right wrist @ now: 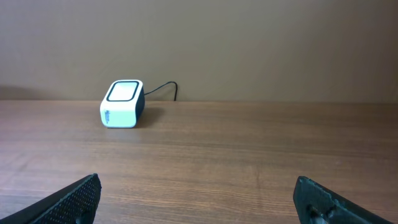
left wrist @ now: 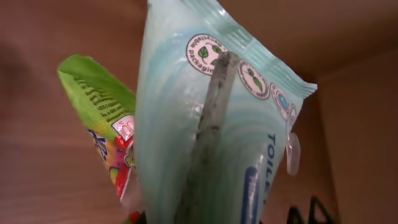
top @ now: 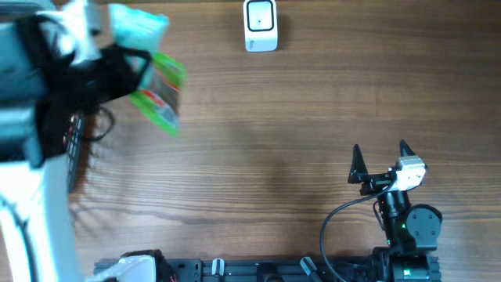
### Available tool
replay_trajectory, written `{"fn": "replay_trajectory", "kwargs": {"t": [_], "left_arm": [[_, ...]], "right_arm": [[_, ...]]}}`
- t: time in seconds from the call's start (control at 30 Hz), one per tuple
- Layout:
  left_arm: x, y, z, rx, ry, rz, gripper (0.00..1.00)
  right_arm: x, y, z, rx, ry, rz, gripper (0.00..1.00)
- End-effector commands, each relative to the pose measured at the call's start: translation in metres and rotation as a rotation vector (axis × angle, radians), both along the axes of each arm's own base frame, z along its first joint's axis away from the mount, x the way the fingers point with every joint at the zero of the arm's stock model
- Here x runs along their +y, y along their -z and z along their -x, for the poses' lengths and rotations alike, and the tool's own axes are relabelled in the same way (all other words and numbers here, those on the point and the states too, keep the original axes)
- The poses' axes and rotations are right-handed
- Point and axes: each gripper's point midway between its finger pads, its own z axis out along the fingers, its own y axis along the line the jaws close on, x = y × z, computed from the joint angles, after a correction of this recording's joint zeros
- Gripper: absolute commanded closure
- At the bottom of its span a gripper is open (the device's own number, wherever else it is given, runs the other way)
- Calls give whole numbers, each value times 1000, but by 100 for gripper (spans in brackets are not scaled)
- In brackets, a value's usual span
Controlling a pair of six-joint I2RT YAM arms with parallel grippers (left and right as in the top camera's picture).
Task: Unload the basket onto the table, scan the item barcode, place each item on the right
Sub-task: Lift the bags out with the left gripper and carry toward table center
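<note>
1. Nearest, the right gripper (top: 380, 149) sat by the near edge of the surface (top: 258, 157), its jaws spread wide and holding nothing.
2. Further off on the left, the left gripper (top: 131, 64) was pinched almost closed on a pale blue packet (left wrist: 186, 143). A green packet (left wrist: 99, 106) sat tight against it; whether that was gripped too, I couldn't tell.
3. Farthest, the white scanner (top: 261, 25) stood well apart from both packets.

A lab bench, with wooden table (top: 274, 117) and scanner (top: 260, 26).

Scanner (top: 261, 25) far-centre on table (top: 274, 157); packets (top: 160, 92) far L; R gripper (top: 380, 150) near R.
</note>
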Motion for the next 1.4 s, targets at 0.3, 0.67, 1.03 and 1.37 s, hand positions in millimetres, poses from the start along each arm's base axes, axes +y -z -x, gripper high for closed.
{"fn": "replay_trajectory", "kwargs": {"t": [0.3, 0.67, 1.03, 1.37], "left_arm": [[-191, 202, -31, 386, 312, -48, 96], [-226, 280, 6, 375, 286, -265, 62], [-222, 207, -18, 193, 354, -293, 32], [-233, 209, -5, 99, 494, -440, 0]], "right_arm": [[0, -2, 0, -8, 4, -7, 0], [0, -2, 0, -8, 4, -7, 0], [0, -2, 0, -8, 4, -7, 0], [0, -2, 0, -8, 4, -8, 0]]}}
